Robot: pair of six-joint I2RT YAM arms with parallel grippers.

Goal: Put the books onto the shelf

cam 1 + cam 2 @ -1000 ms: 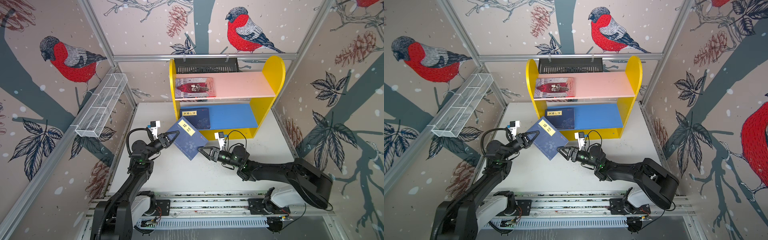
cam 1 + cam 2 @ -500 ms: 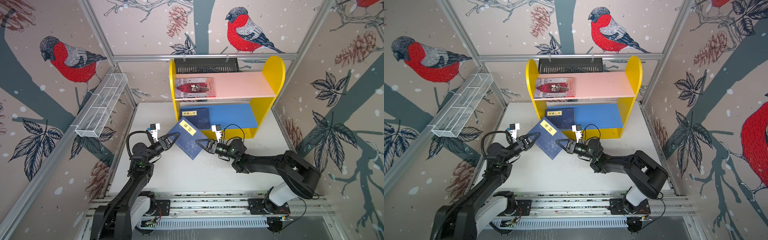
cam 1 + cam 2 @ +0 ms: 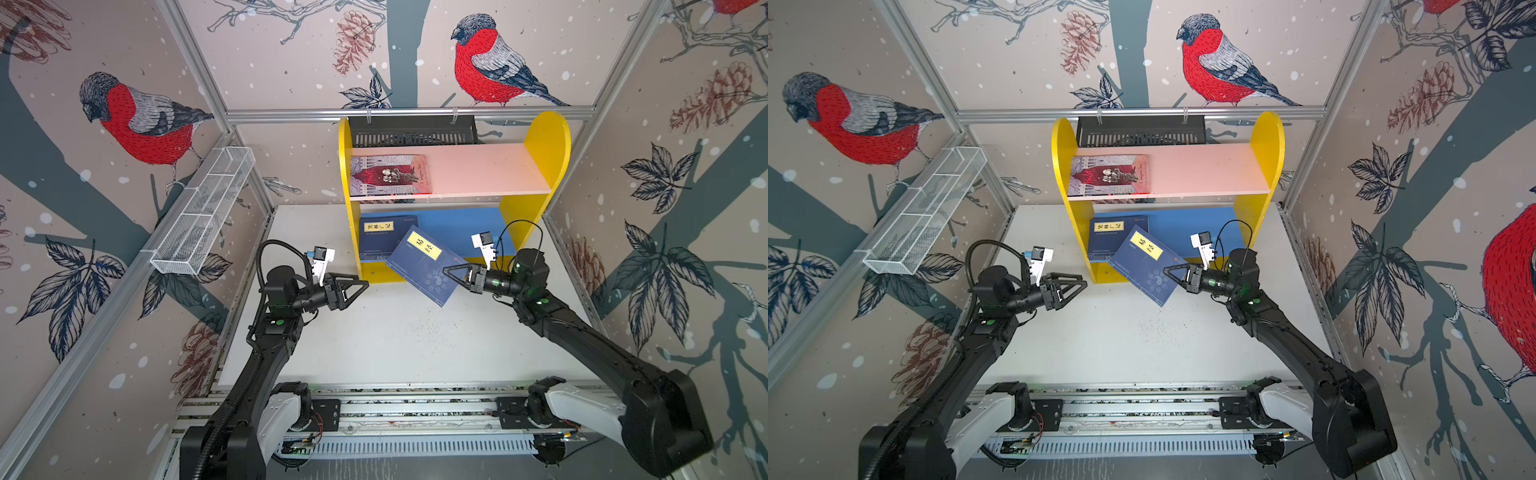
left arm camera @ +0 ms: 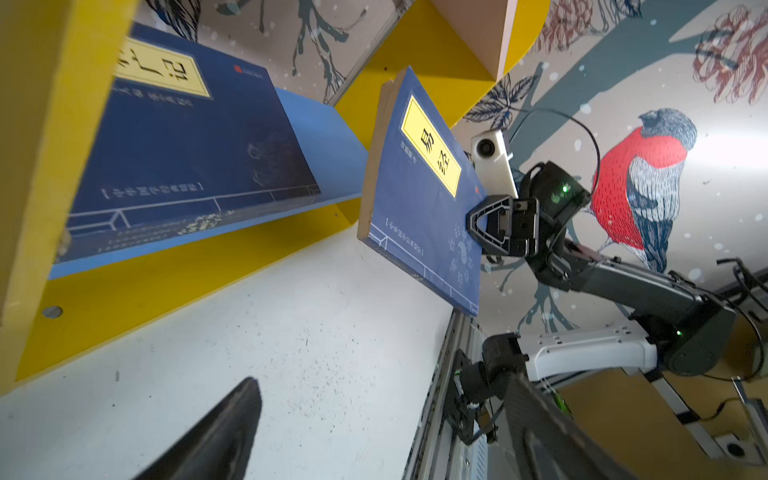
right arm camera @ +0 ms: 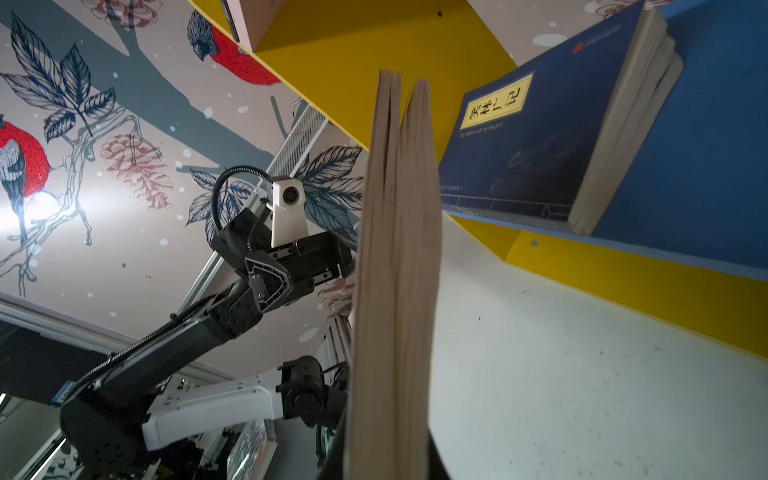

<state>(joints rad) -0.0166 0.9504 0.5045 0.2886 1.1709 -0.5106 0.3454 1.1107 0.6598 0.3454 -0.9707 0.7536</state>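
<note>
Bird-wallpaper booth (image 3: 291, 83). Right end effector (image 3: 448, 271) pinches the navy book (image 3: 415, 266) by one edge, left end effector (image 3: 363, 286) spread wide, holding nothing. Tilted like that, it might clip the shelf (image 3: 548, 141).

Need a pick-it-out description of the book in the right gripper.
Start at the yellow shelf unit at the back, then its blue lower board. Just in front hangs the held navy book, pinched by the right gripper. Unlike the flat navy book on that board, it sits diagonal, in the air.
</note>
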